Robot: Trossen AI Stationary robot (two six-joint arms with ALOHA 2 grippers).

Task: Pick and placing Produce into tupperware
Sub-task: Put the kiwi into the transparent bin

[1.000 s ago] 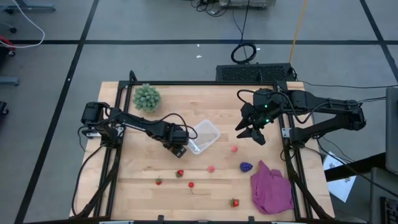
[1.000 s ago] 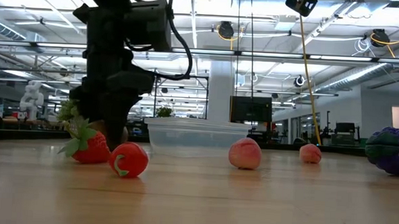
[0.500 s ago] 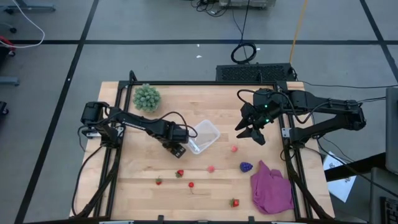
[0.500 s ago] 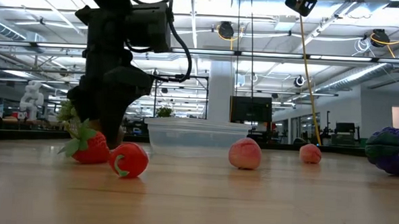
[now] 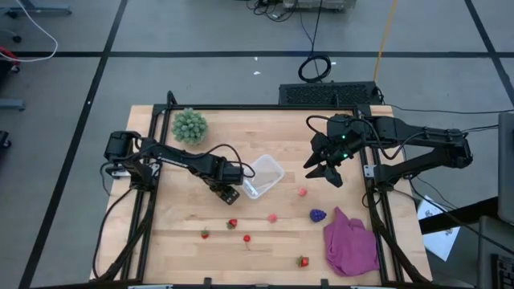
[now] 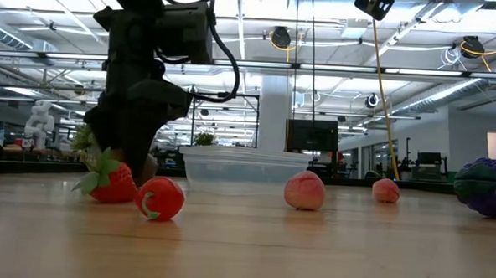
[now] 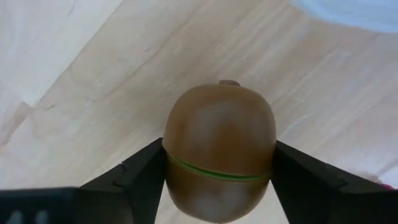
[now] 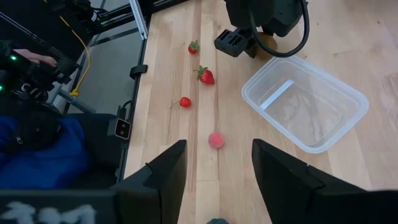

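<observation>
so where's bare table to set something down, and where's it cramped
Bare wood runs along the back edge between the green spiky plant and the right gripper, and at the front left corner. It is crowded around the tupperware, where the left gripper holds the brown fruit, and along the strawberries toward the purple cloth.

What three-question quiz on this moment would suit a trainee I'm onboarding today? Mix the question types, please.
1. True or false: the tupperware already holds fruit.
2. Which gripper grips the brown kiwi? A) left gripper B) right gripper
3. Fill in: on the table's right side, the purple grapes lie beside the purple ____.

Key: 1 false, it is empty; 2 A; 3 cloth.
</observation>
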